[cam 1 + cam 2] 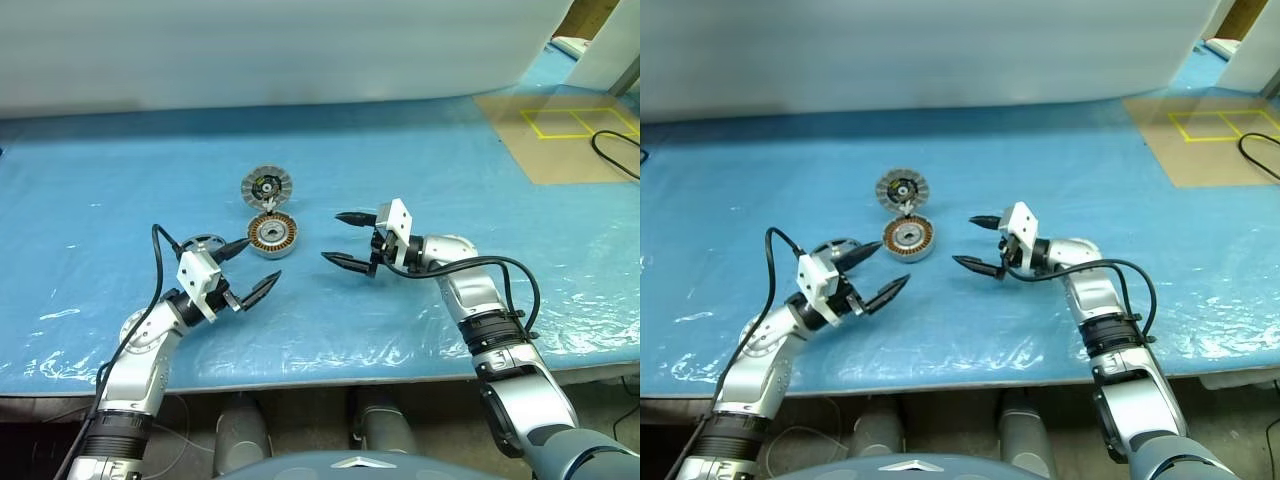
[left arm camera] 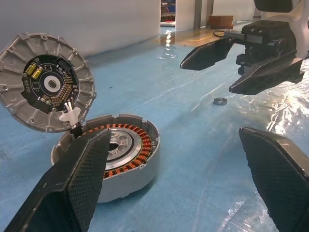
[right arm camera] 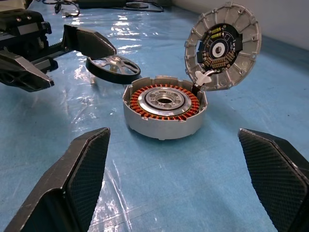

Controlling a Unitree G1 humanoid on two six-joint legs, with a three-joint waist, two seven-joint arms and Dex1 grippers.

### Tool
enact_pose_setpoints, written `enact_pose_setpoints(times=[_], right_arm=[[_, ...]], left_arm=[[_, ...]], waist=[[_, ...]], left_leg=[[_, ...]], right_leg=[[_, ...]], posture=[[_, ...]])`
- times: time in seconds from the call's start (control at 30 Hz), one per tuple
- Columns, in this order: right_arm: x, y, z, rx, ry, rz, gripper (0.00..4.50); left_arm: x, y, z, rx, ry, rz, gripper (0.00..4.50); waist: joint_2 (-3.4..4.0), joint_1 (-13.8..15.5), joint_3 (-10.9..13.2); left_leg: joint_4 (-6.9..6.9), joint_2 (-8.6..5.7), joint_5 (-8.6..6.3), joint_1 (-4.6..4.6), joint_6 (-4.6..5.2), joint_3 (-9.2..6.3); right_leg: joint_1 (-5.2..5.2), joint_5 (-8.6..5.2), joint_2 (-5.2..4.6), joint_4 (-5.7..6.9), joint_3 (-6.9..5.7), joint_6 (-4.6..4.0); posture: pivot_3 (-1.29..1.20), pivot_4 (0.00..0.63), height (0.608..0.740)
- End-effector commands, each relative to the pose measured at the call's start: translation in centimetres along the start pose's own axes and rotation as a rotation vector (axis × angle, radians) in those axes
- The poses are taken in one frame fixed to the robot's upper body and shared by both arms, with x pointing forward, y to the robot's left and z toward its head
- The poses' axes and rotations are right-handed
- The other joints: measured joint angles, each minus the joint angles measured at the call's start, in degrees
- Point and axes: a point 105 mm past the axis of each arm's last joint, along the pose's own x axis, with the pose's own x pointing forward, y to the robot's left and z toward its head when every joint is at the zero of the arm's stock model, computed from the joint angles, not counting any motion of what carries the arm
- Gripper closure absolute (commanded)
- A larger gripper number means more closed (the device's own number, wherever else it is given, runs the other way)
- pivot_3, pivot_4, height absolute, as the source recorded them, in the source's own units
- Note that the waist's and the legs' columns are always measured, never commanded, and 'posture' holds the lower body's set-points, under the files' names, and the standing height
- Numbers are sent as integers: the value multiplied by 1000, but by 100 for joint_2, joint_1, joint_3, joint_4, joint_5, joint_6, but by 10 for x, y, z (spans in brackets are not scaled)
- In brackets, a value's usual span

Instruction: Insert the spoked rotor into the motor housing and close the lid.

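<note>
The blue-covered surface is slick, crinkled film, so the motor housing, sitting near its middle, could slide if nudged sideways. Its lid stands propped open on a hinge at the far edge; a careless brush could knock it shut before anything is seated. The spoked rotor lies flat just beside the housing, close by the left gripper; being thin, it may skate away from a pinch or go in tilted. Both the left and the right gripper are spread wide, holding and touching nothing, hovering on either side of the housing
</note>
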Motion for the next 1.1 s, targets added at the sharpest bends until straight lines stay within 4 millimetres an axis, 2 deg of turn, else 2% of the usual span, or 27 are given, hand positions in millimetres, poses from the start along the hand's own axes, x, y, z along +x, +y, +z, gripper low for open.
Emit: enact_pose_setpoints(times=[0.03, 0.23, 0.6, 0.9, 1.1], right_arm=[[0, -6, 12, -44, -26, 0, 0], [-2, -4, 10, -43, -26, -1, 0], [-5, 11, -2, -42, 7, 45, 0], [-6, 16, -3, -34, 11, 55, 0], [0, 18, 0, -23, -2, 50, 0]], left_arm=[[3, 0, 10, 37, -31, -11, 28], [4, 1, 13, 45, -34, -16, 28], [-1, -3, 6, 43, -11, -26, 28], [-4, -4, 8, 43, -15, -17, 28], [-5, -4, 8, 45, -5, -17, 28]], waist=[[0, -1, 0], [0, -1, 0], [0, -5, 0], [0, 1, 0], [0, -1, 0]], left_leg=[[0, 0, 0, 0, 0, 0], [-1, 0, 0, 0, 0, 0], [-3, 0, 0, -2, 0, 0], [-6, 0, -4, -3, 6, 0], [-11, 0, -3, -2, 5, 0]], right_leg=[[0, 0, 0, 0, 0, 0], [0, 0, 0, -2, 0, 0], [0, 0, 0, -7, -1, 0], [0, 0, 0, -11, -1, 0], [0, 0, 1, -13, -1, 0]], posture=[[0, 150, 740], [0, 150, 740], [0, 150, 740], [0, 150, 740], [0, 150, 740]])
